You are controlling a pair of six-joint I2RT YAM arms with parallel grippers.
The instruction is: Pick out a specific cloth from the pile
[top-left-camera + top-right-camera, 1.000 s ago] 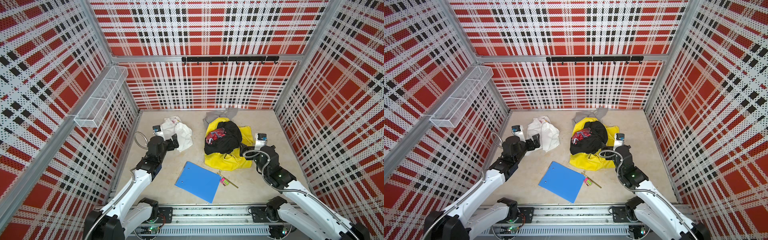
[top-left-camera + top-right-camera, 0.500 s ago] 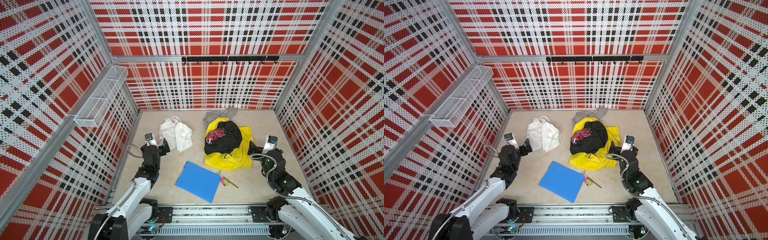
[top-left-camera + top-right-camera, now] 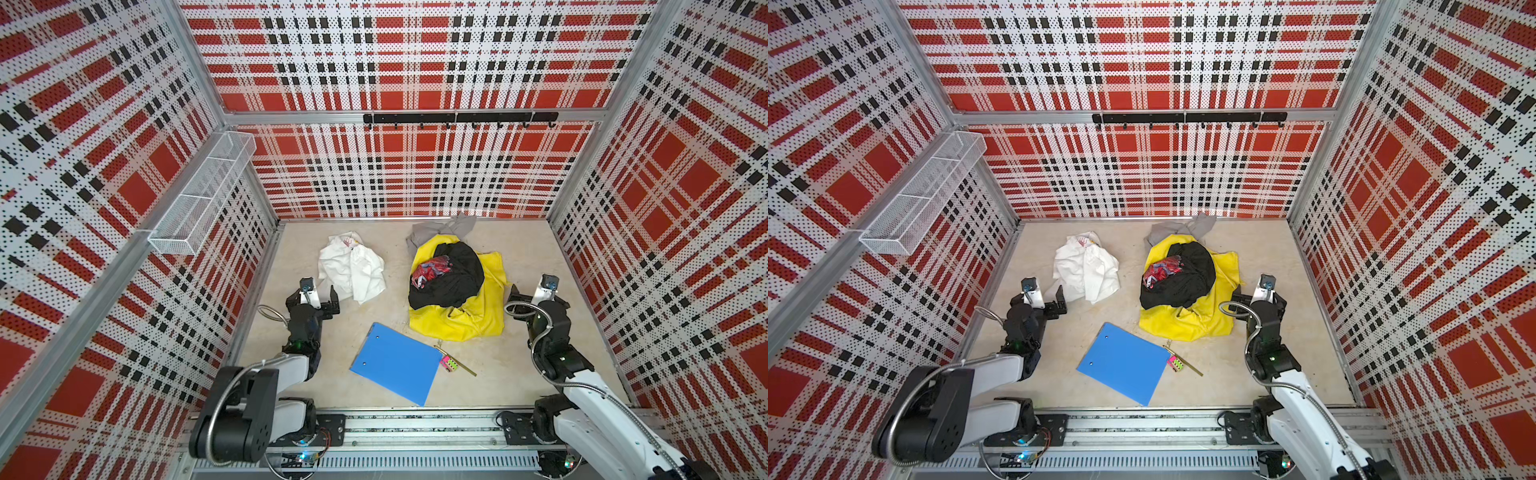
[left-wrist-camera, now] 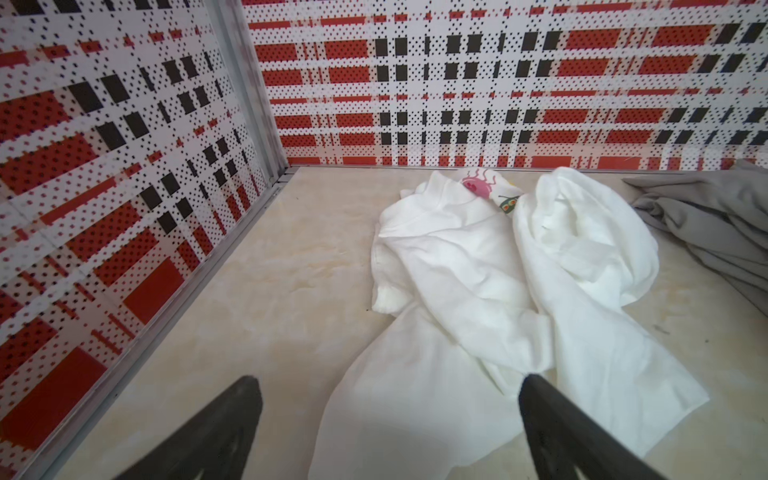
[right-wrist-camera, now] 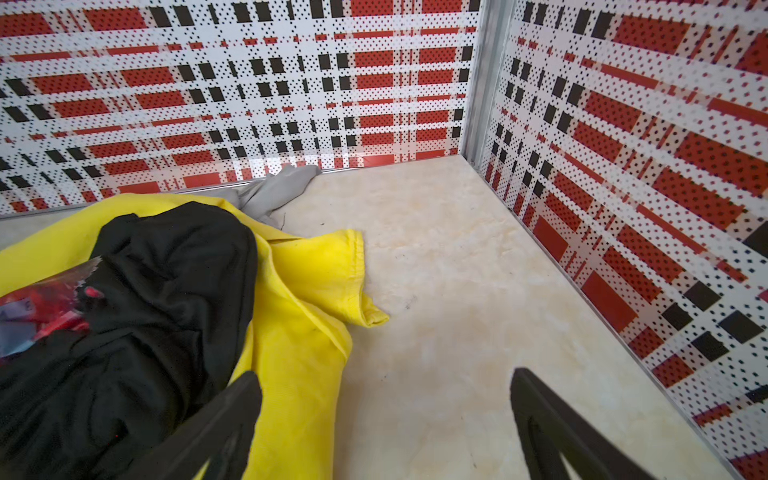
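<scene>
Blue folder (image 3: 395, 363): lay flat on the beige floor (image 3: 528, 249) nearest my base, between my two arms, with a small pink-and-green block (image 3: 449, 364) just beside its right corner.
My left gripper (image 3: 312, 296): jaws were spread wide with nothing between them, just short of the cloth's near edge. In the wrist view (image 4: 388, 380) the hem lay in the gap, and I could not tell whether a finger touched it.
My right gripper (image 3: 534, 297): jaws were spread wide and empty, just beside the right edge of the pile. In its wrist view (image 5: 384, 374) one finger showed in front of yellow fabric.
The cloth (image 3: 351, 268): a white T-shirt, crumpled and folded over itself. It lay alone on the floor left of the pile, well apart from it. Only a scrap of print showed at its far end, a pink cartoon patch (image 4: 478, 185) with a bit of green beside it.
The pile (image 3: 453, 286): a yellow garment (image 3: 461, 320) lay underneath, a black one (image 3: 453, 274) was heaped on it, and a red-patterned one (image 3: 430, 268) was tucked into the black.
Grey garment (image 3: 453, 226): lay at the pile's far side, against the back wall.
Hook rail (image 3: 457, 118): was black, high on the back wall.
</scene>
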